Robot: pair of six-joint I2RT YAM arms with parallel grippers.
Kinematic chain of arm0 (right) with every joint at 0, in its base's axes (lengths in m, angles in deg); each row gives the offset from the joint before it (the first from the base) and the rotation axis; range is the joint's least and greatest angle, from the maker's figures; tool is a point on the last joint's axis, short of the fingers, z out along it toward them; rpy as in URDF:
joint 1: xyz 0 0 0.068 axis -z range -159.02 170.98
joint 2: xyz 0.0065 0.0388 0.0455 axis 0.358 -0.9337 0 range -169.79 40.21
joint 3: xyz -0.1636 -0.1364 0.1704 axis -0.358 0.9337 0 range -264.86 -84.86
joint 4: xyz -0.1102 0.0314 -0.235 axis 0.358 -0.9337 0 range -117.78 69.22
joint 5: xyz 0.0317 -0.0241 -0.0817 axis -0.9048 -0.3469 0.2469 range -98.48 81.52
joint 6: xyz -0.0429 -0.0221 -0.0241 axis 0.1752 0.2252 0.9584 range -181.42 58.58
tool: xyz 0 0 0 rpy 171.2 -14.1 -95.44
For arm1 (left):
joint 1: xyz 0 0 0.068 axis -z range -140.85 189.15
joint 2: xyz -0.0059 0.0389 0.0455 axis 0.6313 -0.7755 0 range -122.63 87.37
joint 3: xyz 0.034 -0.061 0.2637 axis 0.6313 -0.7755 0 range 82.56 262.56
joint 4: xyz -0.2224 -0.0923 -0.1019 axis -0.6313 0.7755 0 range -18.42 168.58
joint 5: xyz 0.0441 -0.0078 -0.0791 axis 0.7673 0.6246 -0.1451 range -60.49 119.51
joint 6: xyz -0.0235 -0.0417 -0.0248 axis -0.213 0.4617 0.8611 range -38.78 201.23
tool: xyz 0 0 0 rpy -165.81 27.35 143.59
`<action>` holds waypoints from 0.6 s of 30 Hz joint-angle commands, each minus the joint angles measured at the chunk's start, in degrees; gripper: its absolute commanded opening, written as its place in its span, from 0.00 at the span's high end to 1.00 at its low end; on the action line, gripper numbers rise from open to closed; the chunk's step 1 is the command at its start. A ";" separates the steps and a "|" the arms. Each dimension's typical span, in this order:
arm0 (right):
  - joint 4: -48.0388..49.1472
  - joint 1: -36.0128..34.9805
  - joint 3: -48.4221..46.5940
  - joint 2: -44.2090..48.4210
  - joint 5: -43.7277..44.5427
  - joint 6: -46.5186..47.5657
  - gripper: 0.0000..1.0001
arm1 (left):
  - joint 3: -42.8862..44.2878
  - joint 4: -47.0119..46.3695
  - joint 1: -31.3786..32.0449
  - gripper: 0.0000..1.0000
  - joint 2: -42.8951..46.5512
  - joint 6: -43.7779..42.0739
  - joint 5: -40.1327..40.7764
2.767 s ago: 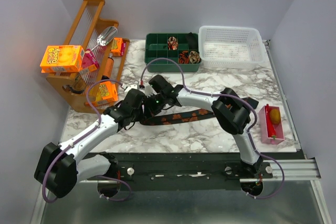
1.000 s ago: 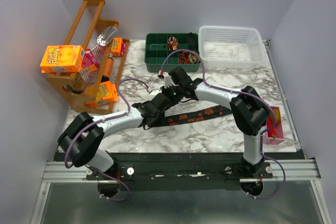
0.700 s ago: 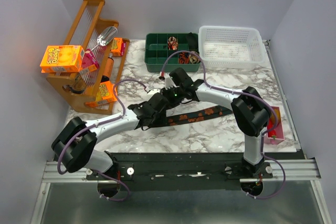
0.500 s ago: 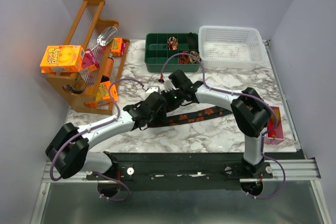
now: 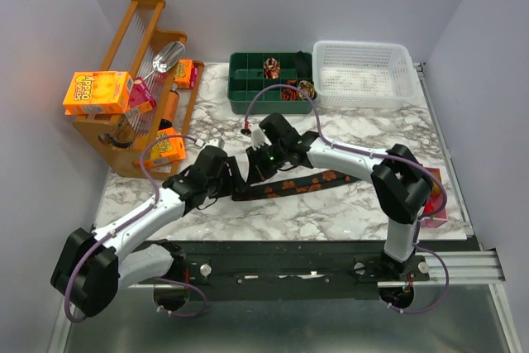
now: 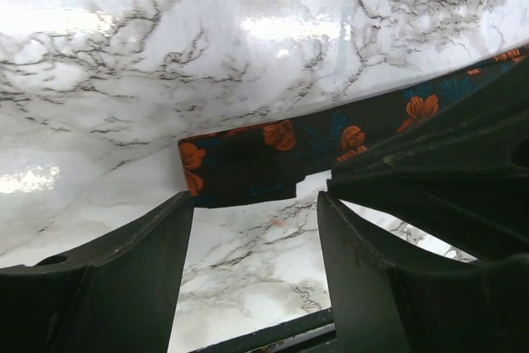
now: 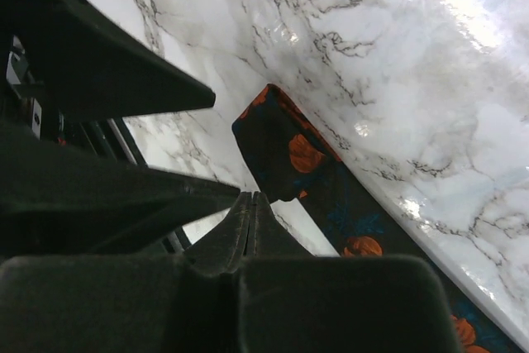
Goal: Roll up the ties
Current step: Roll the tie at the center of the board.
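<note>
One tie [image 5: 307, 183], dark navy with orange flowers, lies as a flat strip across the marble table [image 5: 331, 212]. Its narrow left end [image 6: 240, 163] rests just beyond my left gripper [image 6: 254, 201], which stands open over bare marble with nothing between its fingers [image 6: 124, 279]. My right gripper [image 7: 250, 197] is shut and empty, its tip hovering over the same end of the tie [image 7: 289, 150]. From above, the left gripper [image 5: 228, 176] and right gripper [image 5: 254, 171] sit close together at the strip's left end. Rolled ties [image 5: 289, 91] sit coiled in the green box.
A green compartment box [image 5: 248, 88] and a white basket [image 5: 364, 72] stand at the back. A wooden rack [image 5: 136, 47] with orange boxes [image 5: 97, 91] fills the left side. A pink tray [image 5: 438, 204] lies at the right edge, partly behind the right arm.
My left gripper opened wider and moved slightly to the right, its elbow swinging outward. The right gripper shifted slightly right and stayed shut. The tie's left end shifted right with the grippers.
</note>
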 commanded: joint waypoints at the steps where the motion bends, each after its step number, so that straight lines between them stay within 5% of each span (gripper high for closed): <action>1: -1.44 -1.14 -0.34 -3.03 -1.67 0.79 1.00 | -2.35 -1.73 -4.08 0.29 3.65 0.05 -5.63; 18: -1.97 -1.15 -2.63 -8.75 3.34 1.58 1.00 | -14.82 -18.50 -13.40 0.25 3.66 3.21 -19.08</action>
